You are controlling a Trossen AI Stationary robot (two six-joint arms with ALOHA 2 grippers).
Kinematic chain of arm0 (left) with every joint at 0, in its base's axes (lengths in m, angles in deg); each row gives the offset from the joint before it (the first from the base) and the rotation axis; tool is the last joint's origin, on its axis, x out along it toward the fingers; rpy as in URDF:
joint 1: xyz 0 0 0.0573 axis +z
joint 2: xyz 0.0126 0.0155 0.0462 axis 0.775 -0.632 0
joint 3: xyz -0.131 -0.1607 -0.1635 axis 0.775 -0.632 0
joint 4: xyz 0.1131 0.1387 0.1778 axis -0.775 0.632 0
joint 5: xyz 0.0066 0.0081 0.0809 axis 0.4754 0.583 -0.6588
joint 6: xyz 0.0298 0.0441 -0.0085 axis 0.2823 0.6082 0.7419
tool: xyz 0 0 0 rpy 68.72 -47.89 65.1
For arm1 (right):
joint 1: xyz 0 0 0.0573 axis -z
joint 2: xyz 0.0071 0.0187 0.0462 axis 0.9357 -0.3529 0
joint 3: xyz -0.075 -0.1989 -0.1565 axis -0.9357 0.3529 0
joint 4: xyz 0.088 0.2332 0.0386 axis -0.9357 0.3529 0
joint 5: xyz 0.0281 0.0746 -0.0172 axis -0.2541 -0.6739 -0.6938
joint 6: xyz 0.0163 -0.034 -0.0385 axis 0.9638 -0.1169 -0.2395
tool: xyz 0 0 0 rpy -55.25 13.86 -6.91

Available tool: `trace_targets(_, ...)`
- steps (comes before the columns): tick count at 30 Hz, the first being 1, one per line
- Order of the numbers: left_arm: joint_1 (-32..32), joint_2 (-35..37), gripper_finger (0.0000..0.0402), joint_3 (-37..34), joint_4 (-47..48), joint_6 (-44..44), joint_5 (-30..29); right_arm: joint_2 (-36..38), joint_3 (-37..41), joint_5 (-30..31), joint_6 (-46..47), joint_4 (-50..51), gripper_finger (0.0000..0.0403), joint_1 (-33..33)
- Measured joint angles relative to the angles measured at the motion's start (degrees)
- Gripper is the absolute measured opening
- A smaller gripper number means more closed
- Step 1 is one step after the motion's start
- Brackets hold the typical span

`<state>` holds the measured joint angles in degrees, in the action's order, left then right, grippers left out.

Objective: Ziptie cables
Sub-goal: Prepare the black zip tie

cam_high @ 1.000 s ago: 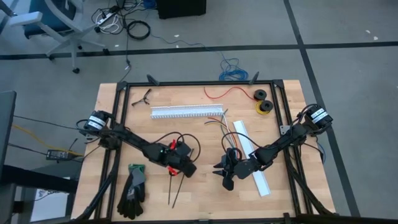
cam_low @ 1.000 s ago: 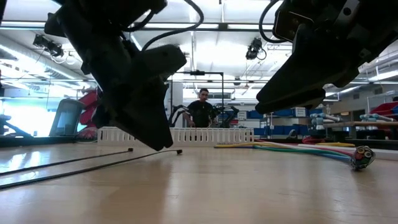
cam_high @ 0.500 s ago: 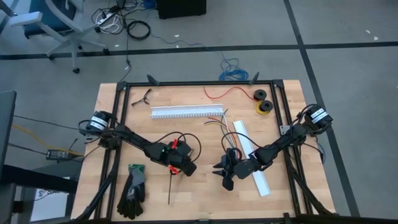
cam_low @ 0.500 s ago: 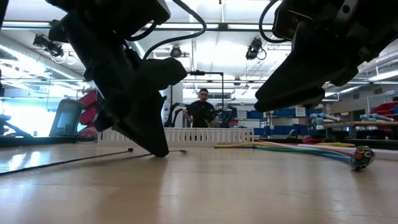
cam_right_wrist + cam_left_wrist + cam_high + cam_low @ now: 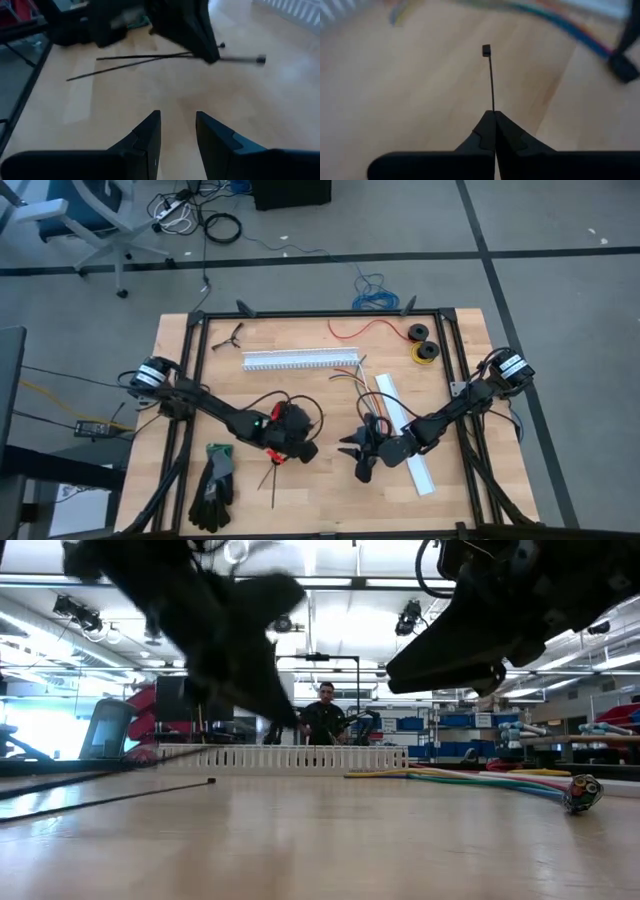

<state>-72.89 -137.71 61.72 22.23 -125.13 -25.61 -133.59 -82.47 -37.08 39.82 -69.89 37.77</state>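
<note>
My left gripper [image 5: 303, 450] hangs just above the table's middle, shut on a thin black ziptie [image 5: 491, 80]. A second black ziptie [image 5: 120, 798] lies flat on the wood beside it. The cables [image 5: 372, 402], a bundle of coloured wires, lie on the table right of centre. They end at a small dark connector [image 5: 583, 792]. My right gripper [image 5: 177, 125] hovers open over the near end of the bundle and faces the left gripper, with nothing between its fingers. My left gripper pinches the ziptie between its two fingertips, a short way behind the square head [image 5: 486, 49]. The strip [image 5: 493, 102] runs straight out past the fingertips, along the fingers, which slant down. The head end is clear of the table; the tail shows on the other side of the fingers.
A long white slotted channel [image 5: 300, 360] lies across the far side, and a white piece [image 5: 412, 448] lies under the right arm. A pair of gloves [image 5: 215, 480] sits near left, with wire spools [image 5: 422, 342] far right. A person [image 5: 325, 715] stands behind the table.
My left gripper has shut on one ziptie, risen a little and rolled, lifting that ziptie's head end off the table; the other ziptie stays flat. My right gripper has tipped up slightly without changing place.
</note>
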Motion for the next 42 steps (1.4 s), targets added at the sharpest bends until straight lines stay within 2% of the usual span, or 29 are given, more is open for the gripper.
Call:
trace_targets(5,-2.51,5.78,0.0001,-0.38,-2.67,6.78,-10.62,-0.06,4.79,-0.53,-2.30,-9.74,0.0111,1.05)
trace_targets(8,-3.39,7.65,0.0001,-2.91,-9.86,11.42,-13.45,-0.06,9.35,-3.18,-2.48,-17.76,0.0110,3.35)
trace_targets(10,-3.29,7.99,0.0001,-6.35,-18.97,15.53,-12.15,-0.11,12.08,-7.89,-2.48,-23.89,0.0110,5.85)
trace_targets(13,-1.40,7.99,0.0001,-13.49,-36.22,20.46,-5.81,-0.11,14.58,-14.69,-2.56,-29.32,0.0110,9.61)
trace_targets(17,2.82,7.99,0.0000,-24.17,-59.25,21.50,2.57,-0.11,15.30,-20.83,-5.05,-32.30,0.0110,13.95)
trace_targets(20,5.79,7.99,0.0000,-29.40,-71.23,21.67,5.26,-0.13,15.32,-24.71,-7.72,-33.44,0.0110,17.25)
trace_targets(26,9.78,7.99,0.0000,-31.48,-74.97,25.29,5.66,-0.11,15.29,-33.04,-11.08,-39.16,0.0110,24.88)
trace_targets(32,11.98,7.99,0.0000,-31.06,-76.86,27.48,5.81,-0.11,15.30,-40.83,-12.46,-38.65,0.0110,30.51)
trace_targets(37,13.07,7.99,0.0000,-31.06,-77.12,24.58,6.03,-0.11,15.30,-42.76,-12.69,-38.61,0.0110,32.30)
trace_targets(42,14.17,7.99,0.0000,-31.06,-78.53,18.74,8.75,-0.11,15.30,-42.75,-12.71,-38.59,0.0110,32.53)
